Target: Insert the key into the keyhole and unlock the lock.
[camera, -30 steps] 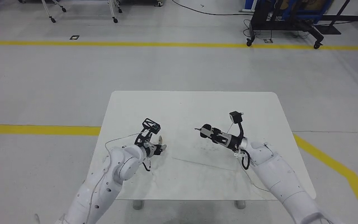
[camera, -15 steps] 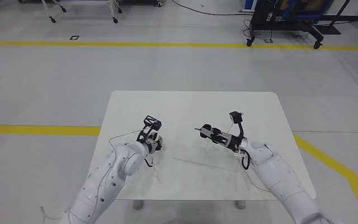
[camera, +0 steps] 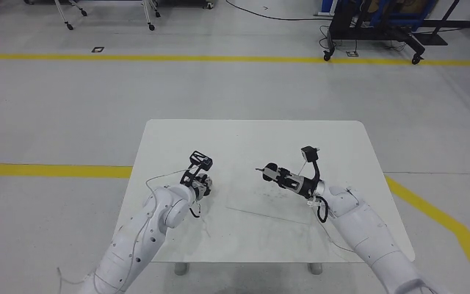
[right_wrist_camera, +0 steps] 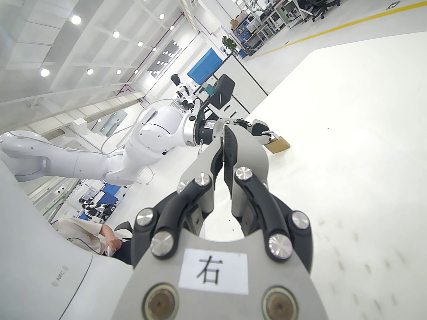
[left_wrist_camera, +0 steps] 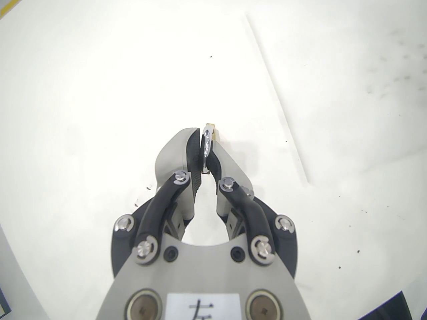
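A small brass lock (right_wrist_camera: 278, 144) rests on the white table (camera: 294, 140), left of its middle. My left gripper (left_wrist_camera: 204, 138) is shut on the lock's silver shackle (left_wrist_camera: 206, 149), and the brass body (left_wrist_camera: 210, 127) peeks out beyond the fingertips. From above, the left gripper (camera: 205, 184) covers the lock. My right gripper (camera: 266, 170) hovers near the table's middle, pointing at the left gripper (right_wrist_camera: 266, 133) with a gap between them. The right gripper (right_wrist_camera: 227, 131) is shut, and a thin sliver, apparently the key (camera: 258, 170), juts from its tip.
A thin straight seam (camera: 257, 214) crosses the tabletop toward the near side, between the two arms. Bare white surface lies on the far half and the right side. Black rolling frames stand on the floor well beyond the table.
The left gripper has shifted a little toward the far side and come together on the lock. The right arm has stayed where it was.
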Robot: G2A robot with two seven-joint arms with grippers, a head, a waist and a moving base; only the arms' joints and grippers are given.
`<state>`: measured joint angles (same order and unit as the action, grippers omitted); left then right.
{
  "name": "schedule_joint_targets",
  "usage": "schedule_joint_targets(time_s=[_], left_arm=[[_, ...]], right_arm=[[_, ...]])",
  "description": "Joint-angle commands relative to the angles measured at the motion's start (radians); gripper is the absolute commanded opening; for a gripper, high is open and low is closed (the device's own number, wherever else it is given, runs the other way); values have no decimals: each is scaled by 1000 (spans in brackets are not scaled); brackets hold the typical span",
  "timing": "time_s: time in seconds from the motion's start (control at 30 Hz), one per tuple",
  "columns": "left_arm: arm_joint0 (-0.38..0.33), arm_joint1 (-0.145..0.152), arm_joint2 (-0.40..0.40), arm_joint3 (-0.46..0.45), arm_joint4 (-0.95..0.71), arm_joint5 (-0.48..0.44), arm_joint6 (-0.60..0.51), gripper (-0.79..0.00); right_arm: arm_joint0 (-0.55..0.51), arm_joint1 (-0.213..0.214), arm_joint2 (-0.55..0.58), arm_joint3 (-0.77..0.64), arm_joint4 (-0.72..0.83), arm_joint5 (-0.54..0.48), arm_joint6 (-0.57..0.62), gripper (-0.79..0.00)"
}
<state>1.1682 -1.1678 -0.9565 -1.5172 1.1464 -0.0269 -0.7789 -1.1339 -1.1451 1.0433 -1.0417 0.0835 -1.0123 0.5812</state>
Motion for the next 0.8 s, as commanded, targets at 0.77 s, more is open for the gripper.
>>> schedule_joint_targets(time_s=[0.77], left_arm=[[9, -10, -42, -4, -27, -64, 88, -785]], right_arm=[[0, 0, 0, 0, 0, 0, 0, -785]])
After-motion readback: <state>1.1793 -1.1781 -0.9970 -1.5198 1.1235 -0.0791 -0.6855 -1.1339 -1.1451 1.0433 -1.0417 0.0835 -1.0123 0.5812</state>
